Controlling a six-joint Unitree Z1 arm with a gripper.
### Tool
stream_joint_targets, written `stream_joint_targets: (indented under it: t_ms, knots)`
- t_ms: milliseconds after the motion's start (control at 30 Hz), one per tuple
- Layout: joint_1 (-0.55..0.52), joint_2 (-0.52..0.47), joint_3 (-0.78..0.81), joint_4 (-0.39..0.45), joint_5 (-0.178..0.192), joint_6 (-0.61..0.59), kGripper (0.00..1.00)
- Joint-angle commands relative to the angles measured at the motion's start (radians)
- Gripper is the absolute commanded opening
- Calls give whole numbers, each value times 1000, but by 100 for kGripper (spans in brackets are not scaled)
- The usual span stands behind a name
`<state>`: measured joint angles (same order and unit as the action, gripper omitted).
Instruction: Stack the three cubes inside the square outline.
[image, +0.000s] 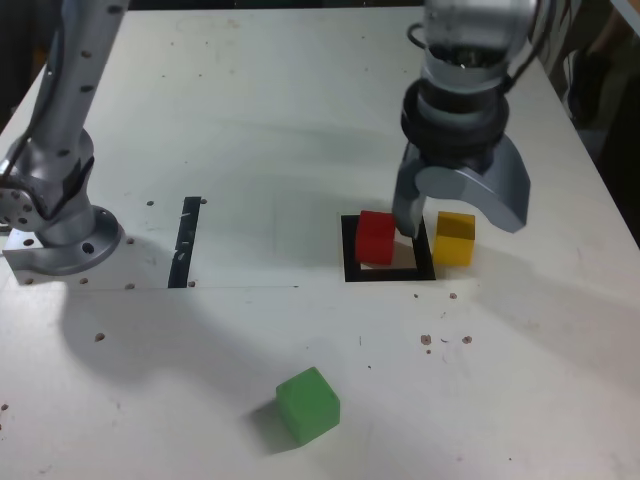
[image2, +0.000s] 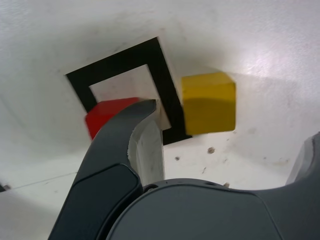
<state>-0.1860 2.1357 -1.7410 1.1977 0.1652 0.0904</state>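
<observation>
A: Where are the cubes?
B: Red (image: 376, 236) sits in the outline (image: 352, 268); yellow (image: 455, 238) just outside it, at the exterior view's right; green (image: 308, 404) well apart, nearer the camera.
A: The gripper (image: 456, 214)?
B: Wide open, straddling the yellow, holding nothing.

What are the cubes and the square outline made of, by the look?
Red cube, yellow cube, green cube: matte and solid-coloured, no glare; painted wood, foam or plastic, can't tell. Square outline: flat black, likely tape or print on the white table.
</observation>
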Motion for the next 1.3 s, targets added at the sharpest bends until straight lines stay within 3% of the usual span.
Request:
stream_joint_targets:
  t_ms: [0, 300, 700, 1067, 1267]
  knots:
    - [0, 12, -10, 2, 3, 3, 96]
    - [9, 61, -11, 2, -20, 11, 84]
    - [12, 85, 1, -57, -25, 37, 46]
    - [15, 91, -3, -56, -38, 38, 38]
    - [16, 88, -8, -58, -34, 40, 28]
